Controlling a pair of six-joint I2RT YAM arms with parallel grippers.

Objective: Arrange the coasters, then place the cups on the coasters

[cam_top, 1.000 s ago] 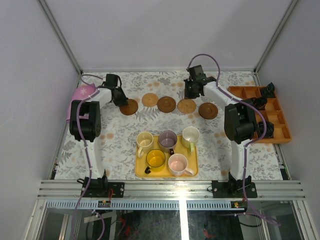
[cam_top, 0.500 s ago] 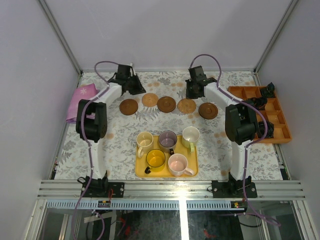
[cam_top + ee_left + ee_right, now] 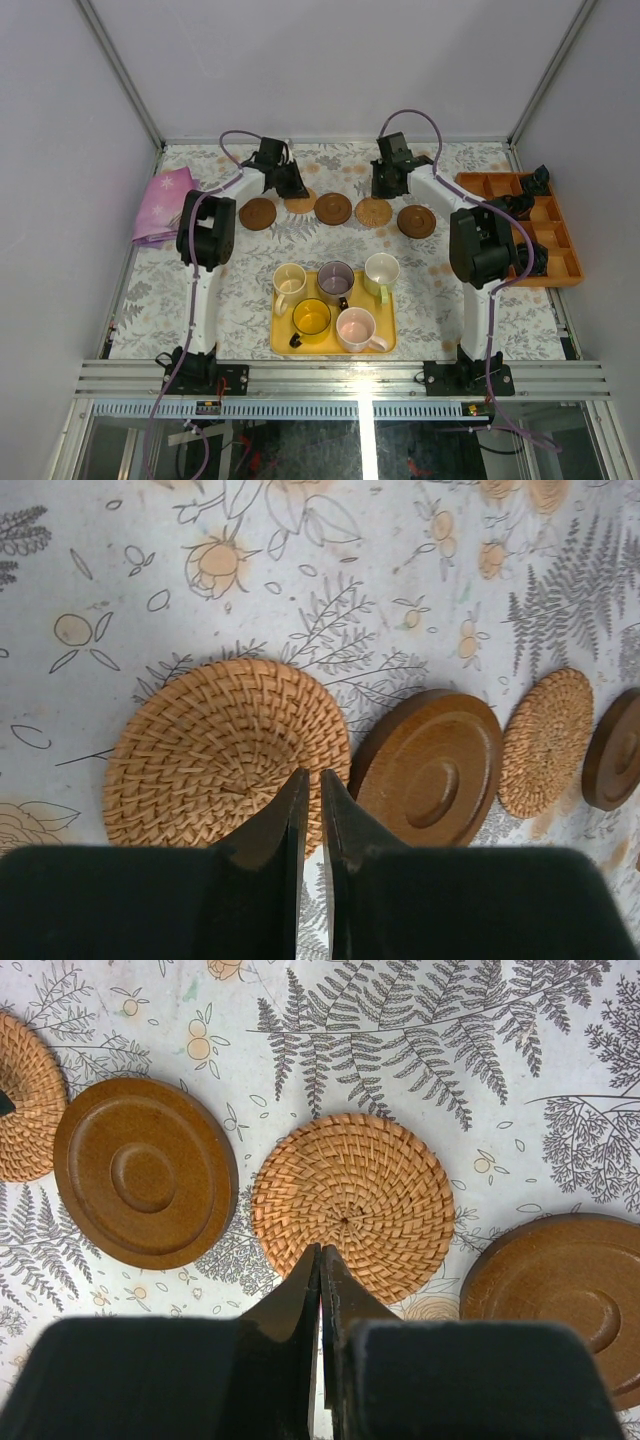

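From above, five coasters (image 3: 333,208) line the far worktop (image 3: 230,290), while the cups (image 3: 335,277) sit bunched on the near yellow tray (image 3: 283,346), not yet paired. The left fingers (image 3: 292,183) and right fingers (image 3: 386,184) hang over the row.

Left wrist: the fingers are nearly closed and empty, tips at a woven coaster (image 3: 225,745).

Right wrist: the fingers are pressed shut at another woven disc (image 3: 352,1200), likely for nudging rather than lifting.

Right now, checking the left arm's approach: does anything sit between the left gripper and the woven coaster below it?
Nothing visible. The left gripper points straight at the woven coaster; the dark wooden coaster lies beside it, not between.
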